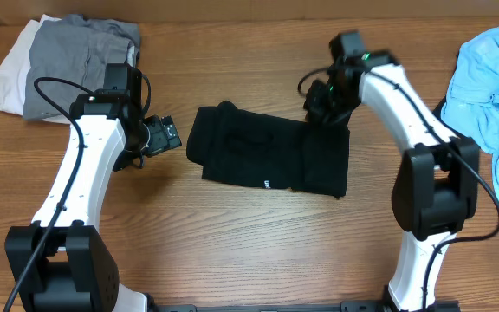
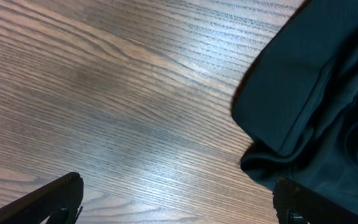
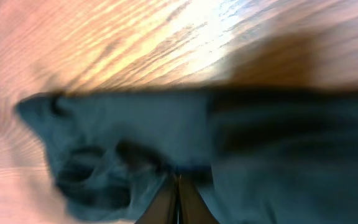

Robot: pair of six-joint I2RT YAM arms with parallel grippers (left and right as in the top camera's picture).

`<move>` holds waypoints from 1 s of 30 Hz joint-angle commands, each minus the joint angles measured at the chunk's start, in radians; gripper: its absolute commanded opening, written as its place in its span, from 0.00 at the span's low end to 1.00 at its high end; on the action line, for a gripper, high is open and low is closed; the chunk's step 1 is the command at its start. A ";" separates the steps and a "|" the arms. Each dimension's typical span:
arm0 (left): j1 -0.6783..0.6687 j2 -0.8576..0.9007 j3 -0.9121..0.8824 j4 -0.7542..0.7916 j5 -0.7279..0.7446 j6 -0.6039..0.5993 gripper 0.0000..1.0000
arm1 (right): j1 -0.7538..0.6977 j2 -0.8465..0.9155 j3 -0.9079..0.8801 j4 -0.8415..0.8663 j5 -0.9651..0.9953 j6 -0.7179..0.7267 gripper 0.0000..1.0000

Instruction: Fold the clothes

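Wood table (image 1: pixel 258 234): my right gripper (image 3: pixel 178 200) is shut and empty above the black shirt (image 1: pixel 267 156); my left gripper (image 1: pixel 165 135) is splayed wide beside it.

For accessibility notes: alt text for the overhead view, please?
A black shirt lies partly folded on a table, the right hand shut and empty above its far right corner and the left hand open beside its left edge. A grey garment and a white garment sit upper left, a light blue garment at right.
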 commanded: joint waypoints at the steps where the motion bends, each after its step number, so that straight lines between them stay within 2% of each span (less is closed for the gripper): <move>1: -0.008 0.005 0.003 -0.005 0.001 -0.001 1.00 | -0.036 -0.056 0.164 -0.144 0.033 -0.101 0.04; 4: -0.008 0.005 0.003 0.002 0.001 0.016 1.00 | -0.040 -0.082 0.203 -0.310 0.060 -0.124 0.04; 7: -0.008 0.005 0.003 0.002 0.001 0.016 1.00 | -0.023 -0.086 0.177 -0.447 0.200 -0.122 0.04; 10: -0.008 0.005 0.003 0.002 0.002 0.016 1.00 | 0.011 -0.085 0.083 -0.453 0.239 -0.122 0.04; 19: -0.008 0.005 0.003 -0.014 0.013 0.016 1.00 | 0.117 -0.084 -0.300 -0.180 0.235 -0.053 0.04; 27: -0.008 0.005 0.003 -0.014 0.021 0.016 1.00 | 0.164 -0.082 -0.500 0.074 0.043 -0.031 0.07; 30: -0.008 0.005 0.003 -0.014 0.021 0.016 1.00 | 0.187 -0.081 -0.532 0.135 -0.002 -0.004 0.04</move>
